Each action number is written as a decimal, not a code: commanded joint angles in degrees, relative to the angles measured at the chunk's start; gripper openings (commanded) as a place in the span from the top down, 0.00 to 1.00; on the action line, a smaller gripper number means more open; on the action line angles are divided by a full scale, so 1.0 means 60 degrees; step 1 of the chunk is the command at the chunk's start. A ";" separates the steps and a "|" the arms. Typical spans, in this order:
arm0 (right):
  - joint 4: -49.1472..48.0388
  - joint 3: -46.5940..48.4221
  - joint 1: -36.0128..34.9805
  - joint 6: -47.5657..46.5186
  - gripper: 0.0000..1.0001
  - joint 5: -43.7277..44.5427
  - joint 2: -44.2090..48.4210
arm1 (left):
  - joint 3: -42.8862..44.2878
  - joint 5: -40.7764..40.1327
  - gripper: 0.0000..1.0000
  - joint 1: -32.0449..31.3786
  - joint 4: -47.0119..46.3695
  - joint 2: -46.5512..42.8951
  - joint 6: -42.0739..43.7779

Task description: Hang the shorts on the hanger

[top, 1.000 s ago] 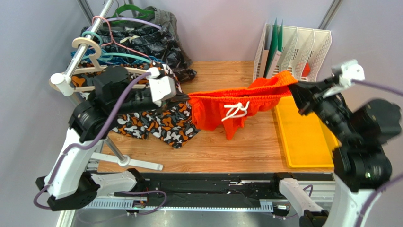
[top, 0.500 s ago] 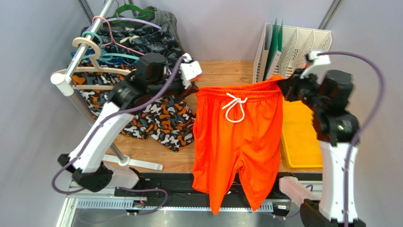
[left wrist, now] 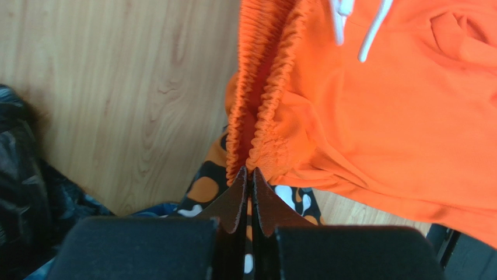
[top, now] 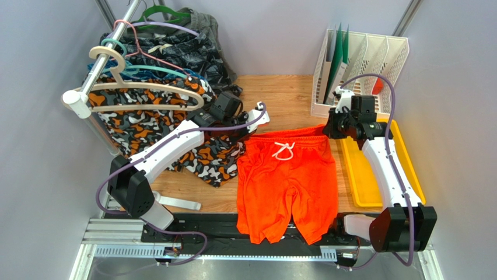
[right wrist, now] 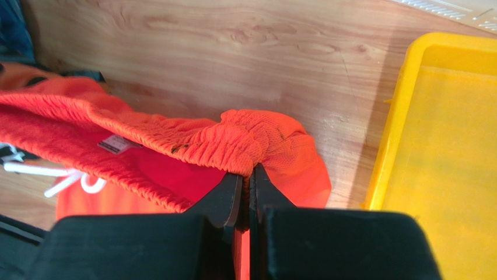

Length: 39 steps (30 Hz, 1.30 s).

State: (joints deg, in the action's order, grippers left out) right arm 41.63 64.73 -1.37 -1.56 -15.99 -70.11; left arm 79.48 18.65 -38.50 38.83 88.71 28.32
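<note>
The wooden table (top: 280, 93) is under everything. The shorts (top: 289, 181) are held up by the waistband over its middle, front showing. Their waistband is at 12 o'clock and their legs trail over the table's 6 o'clock edge onto the black base rail.

At 9 o'clock of them are the camouflage shorts (top: 198, 154), partly on the table and partly under the hanger. A yellow tray (top: 376, 169) sits at 3 o'clock, just beside the shorts, with a white file rack (top: 373, 52) at its 12 o'clock.

The hanger (top: 151, 86) hangs from a metal rail (top: 99, 67) at 10 o'clock, well apart from the shorts and among thinner coloured hangers.

The left tool (top: 246, 131) has its fingers pressed together on the waistband's 9 o'clock corner; its wrist view shows the gathered elastic caught between the tips (left wrist: 249, 175). The right tool (top: 331, 127) likewise pinches the 3 o'clock corner, where the ruffled band bunches over its tips (right wrist: 248, 170). The white drawstring (top: 284, 150) lies looped just below the waistband's centre.
</note>
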 commanded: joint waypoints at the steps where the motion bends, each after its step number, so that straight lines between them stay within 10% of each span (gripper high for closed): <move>1: 0.0707 -0.0518 0.0008 -0.1437 1.00 0.0013 0.0083 | -0.0677 0.0581 1.00 -0.0262 0.0251 -0.0297 0.0919; 12: 0.1939 -0.1369 -0.1454 -0.3635 0.86 0.0218 -0.0956 | -0.1558 0.0875 0.97 -0.1419 0.0618 0.0493 0.1461; 17: 0.2524 -0.0931 -0.1633 -0.3577 0.35 0.0262 -0.0958 | -0.1061 0.1372 0.54 -0.1435 0.1203 0.0554 0.1740; 20: 0.2964 -0.0112 -0.1516 -0.3373 0.22 0.0117 -0.0534 | -0.0636 0.1768 0.34 -0.1406 0.1511 -0.0207 0.1727; 29: 0.1942 0.3784 -0.1471 -0.2292 0.09 -0.2021 -0.0369 | 0.3287 0.2970 0.17 -0.0835 0.2230 -0.1864 0.0394; 39: -0.0008 0.8472 -0.2919 -0.1218 0.05 -0.4015 -0.2963 | 0.5532 -0.1230 0.15 -0.0132 -0.0302 -0.2801 -0.1744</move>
State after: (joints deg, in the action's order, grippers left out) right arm 46.85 107.07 -13.50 -11.33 -33.98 -83.40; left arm 110.85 25.69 -42.09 44.21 72.95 25.63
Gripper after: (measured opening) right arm 0.953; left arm 0.848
